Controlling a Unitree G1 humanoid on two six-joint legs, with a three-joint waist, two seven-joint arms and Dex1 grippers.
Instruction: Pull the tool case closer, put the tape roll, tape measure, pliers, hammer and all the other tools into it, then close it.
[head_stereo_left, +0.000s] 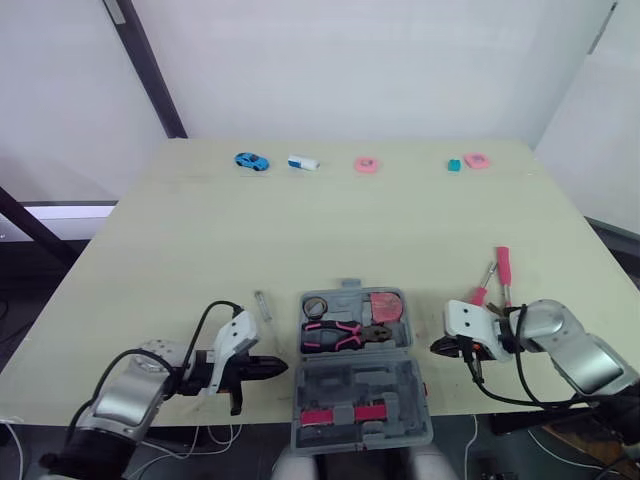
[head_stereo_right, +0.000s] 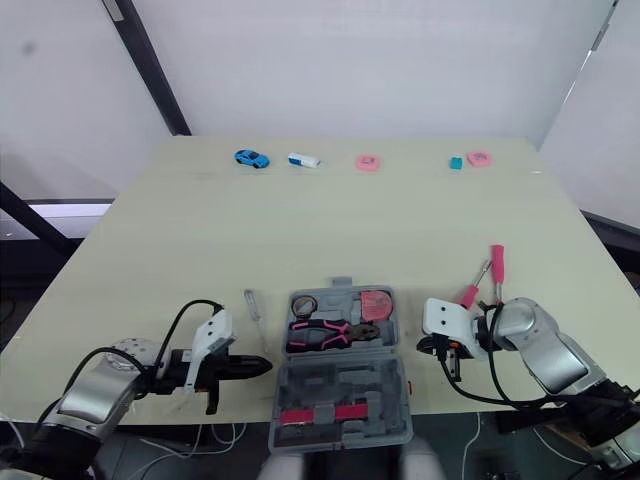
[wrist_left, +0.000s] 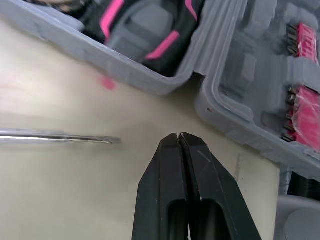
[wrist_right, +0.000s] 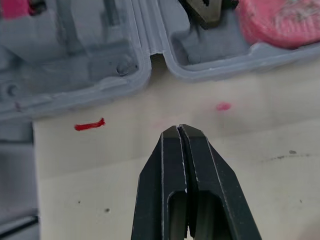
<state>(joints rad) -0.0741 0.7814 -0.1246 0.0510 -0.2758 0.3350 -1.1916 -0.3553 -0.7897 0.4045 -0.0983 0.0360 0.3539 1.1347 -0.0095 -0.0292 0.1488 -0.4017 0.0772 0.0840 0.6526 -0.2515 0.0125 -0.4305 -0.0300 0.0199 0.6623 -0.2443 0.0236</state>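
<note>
- The left gripper (head_stereo_left: 280, 367) has its fingers pressed together and holds nothing. Its tips point at the open tool case (head_stereo_left: 330, 385), which lies just ahead of them.
- The right gripper (head_stereo_left: 437, 347) is likewise closed and empty, aimed at the case's other side, so the case sits between the two.
- The pliers (head_stereo_left: 335, 336) already lie in the tray.
- A thin clear-handled tool (head_stereo_left: 263, 305) lies just beyond the left gripper's tips, farther out on the table. Its long axis runs crosswise to the fingers — the left arm is nearer.
- Two pink-handled tools (head_stereo_left: 495, 270) lie splayed beyond the right gripper's wrist — likely that arm's job.
</note>
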